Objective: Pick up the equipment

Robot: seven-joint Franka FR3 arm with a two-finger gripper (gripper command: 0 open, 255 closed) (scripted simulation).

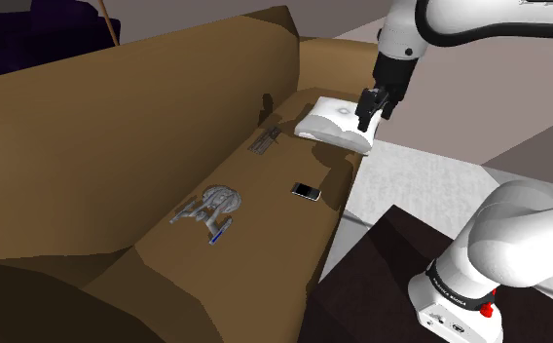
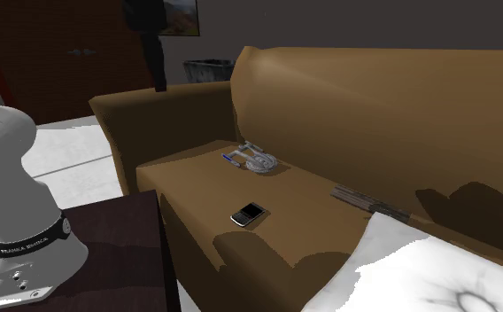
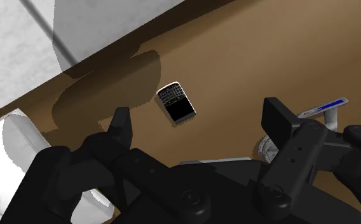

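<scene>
Brown sofa (image 1: 119, 127) — phone (image 3: 175, 103) lies ahead of the wide-open claw (image 3: 198, 118) (beside a pillow (image 1: 331, 122)), long axis crossing the finger line.

The tool (image 3: 197, 110), fingers apart, hangs over a black phone (image 3: 176, 104) on the brown sofa seat (image 3: 249, 51).

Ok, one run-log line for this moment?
gripper: open, empty | by white pillow | phone, ship model, grey item: on brown sofa seat, untouched
</scene>
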